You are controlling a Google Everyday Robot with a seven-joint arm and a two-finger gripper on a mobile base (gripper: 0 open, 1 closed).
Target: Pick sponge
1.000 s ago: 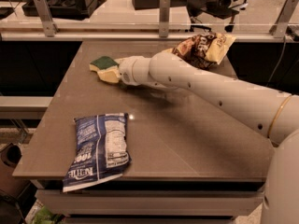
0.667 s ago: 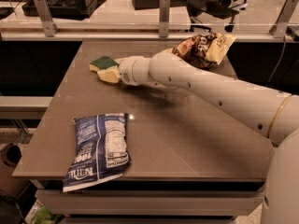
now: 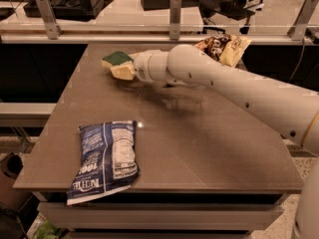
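While far-left, pincer (image 3: 122, 70) against sponge (image 3: 118, 59).

Claw (image 3: 125, 69) at sponge (image 3: 117, 59) — blue bag (image 3: 107, 153) apart

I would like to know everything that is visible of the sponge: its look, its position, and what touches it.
The sponge is small, with a dark green scouring top, facing up, over pale yellow foam. It is at the far left part of the brown table; whether it rests there or is lifted is unclear. The gripper of the white arm is against the side that faces the arm.
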